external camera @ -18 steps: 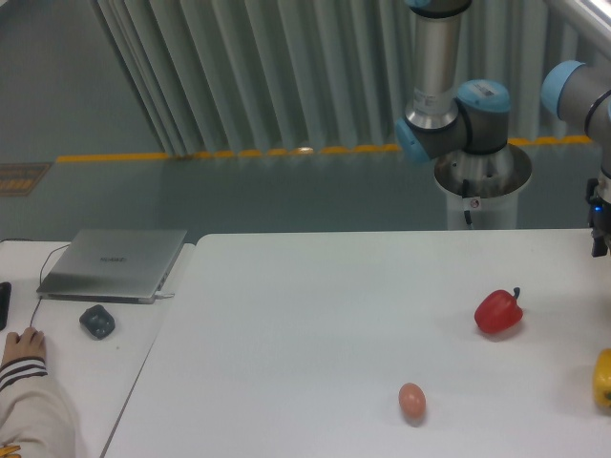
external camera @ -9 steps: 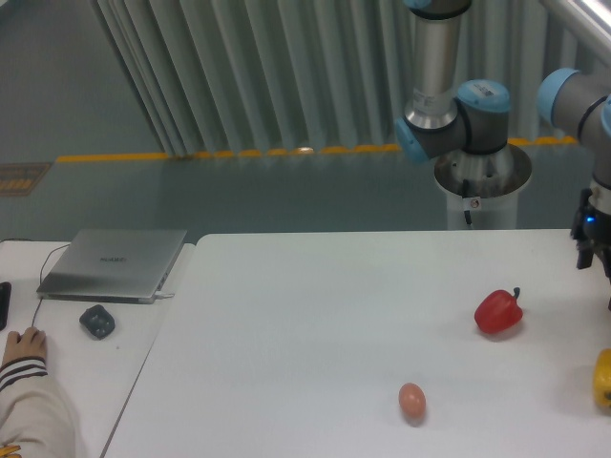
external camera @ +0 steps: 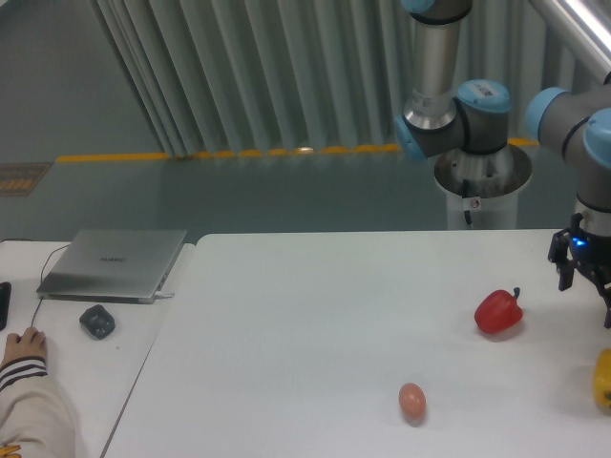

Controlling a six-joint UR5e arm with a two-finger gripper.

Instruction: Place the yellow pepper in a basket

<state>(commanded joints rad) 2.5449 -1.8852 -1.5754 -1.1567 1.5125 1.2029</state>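
Observation:
The yellow pepper (external camera: pixel 602 379) lies on the white table (external camera: pixel 315 324) at the far right, cut off by the frame edge. My gripper (external camera: pixel 585 296) hangs above and slightly left of it, pointing down, with its dark fingers (external camera: pixel 564 276) spread open and nothing between them. It is apart from the pepper. No basket is in view.
A red pepper (external camera: pixel 498 311) with a dark stem lies left of the gripper. A small pinkish-brown egg (external camera: pixel 411 400) sits near the front edge. On the left desk are a laptop (external camera: pixel 115 262), a mouse (external camera: pixel 96 321) and a person's hand (external camera: pixel 23 345).
The arm has swung leftward into the frame from the right edge and lowered, bringing the gripper more fully into view above the yellow pepper. The objects on the table have not moved.

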